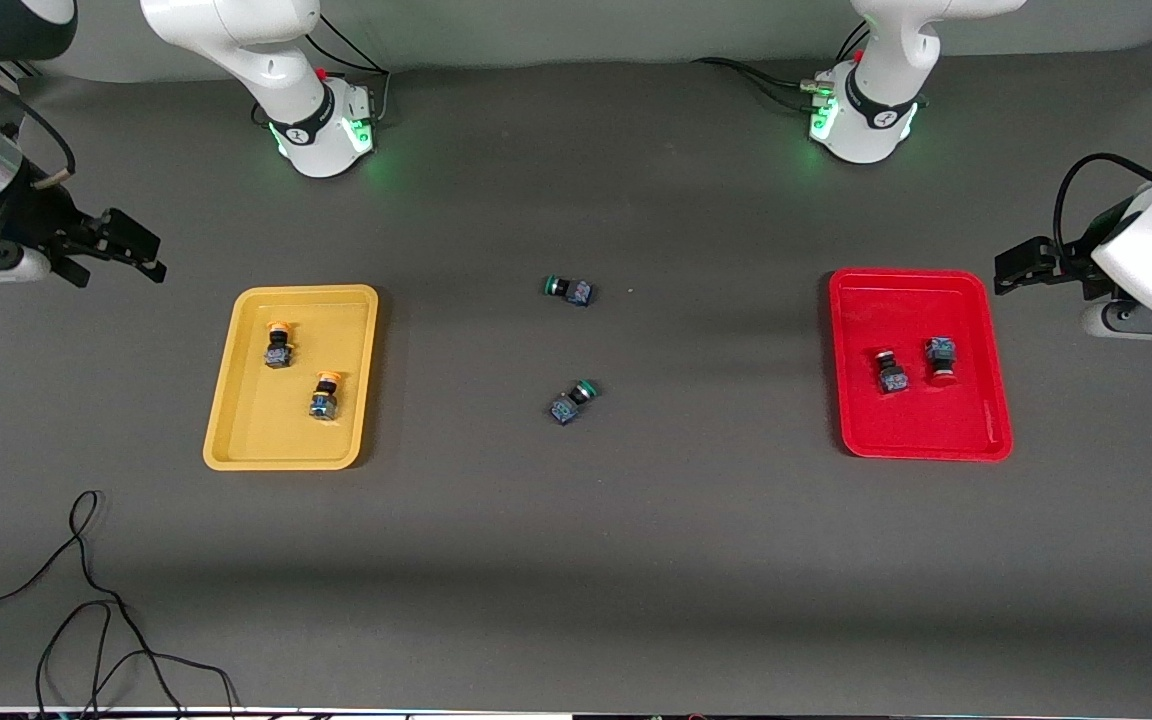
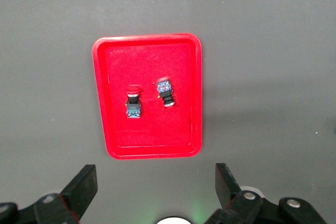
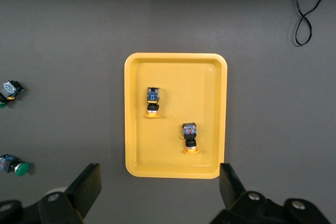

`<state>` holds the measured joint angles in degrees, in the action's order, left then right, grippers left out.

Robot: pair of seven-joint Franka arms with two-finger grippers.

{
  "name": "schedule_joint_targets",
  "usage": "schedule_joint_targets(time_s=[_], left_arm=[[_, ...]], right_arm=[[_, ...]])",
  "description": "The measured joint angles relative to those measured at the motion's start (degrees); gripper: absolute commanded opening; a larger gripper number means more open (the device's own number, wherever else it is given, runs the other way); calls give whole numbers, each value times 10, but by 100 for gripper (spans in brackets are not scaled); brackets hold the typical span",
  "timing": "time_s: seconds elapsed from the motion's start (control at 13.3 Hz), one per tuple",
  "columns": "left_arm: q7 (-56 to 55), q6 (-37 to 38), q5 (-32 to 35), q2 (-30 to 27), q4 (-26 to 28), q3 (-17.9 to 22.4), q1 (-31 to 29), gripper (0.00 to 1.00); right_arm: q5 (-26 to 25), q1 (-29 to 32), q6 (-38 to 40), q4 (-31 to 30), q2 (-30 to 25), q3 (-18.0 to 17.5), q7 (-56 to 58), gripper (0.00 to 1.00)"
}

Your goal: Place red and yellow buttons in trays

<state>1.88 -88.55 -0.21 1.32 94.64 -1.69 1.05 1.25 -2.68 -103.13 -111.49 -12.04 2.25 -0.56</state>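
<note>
Matte dark grey covers the whole table (image 1: 576, 560), with a thin black cable (image 1: 86, 600) looping over it near the front camera at my right arm's end.

My right gripper (image 1: 126, 252) hangs above the table's edge at that end, just beside the yellow tray (image 1: 236, 440), its black fingers (image 3: 86, 187) spread wide and holding nothing. The tray is shallow smooth plastic, rectangular with rounded corners and a low raised rim. Two yellow buttons lie in it on their sides, apart from each other: one (image 1: 278, 345) farther from the front camera, the other (image 1: 324, 395) nearer. Each has a round orange-yellow cap on a blocky black-and-blue body.

My left gripper (image 1: 1021, 268) hangs over the table just beside the red tray (image 1: 936, 440), fingers (image 2: 81, 187) likewise spread and empty. That tray has the same shape, in glossy red. Two red buttons rest in it side by side, close but not touching: one (image 1: 891, 372) toward the table's middle, the other (image 1: 941, 360) toward my left arm's end.

Two green buttons lie on the bare table midway between the trays, one (image 1: 569, 290) farther from the front camera than the other (image 1: 574, 400).
</note>
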Motion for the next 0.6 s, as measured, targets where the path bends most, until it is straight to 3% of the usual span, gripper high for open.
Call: schedule_joint_targets(time_s=[0.6], left_arm=[[3, 0, 1, 0, 0, -2, 1, 100]], right_arm=[[2, -15, 10, 23, 30, -8, -42, 100]])
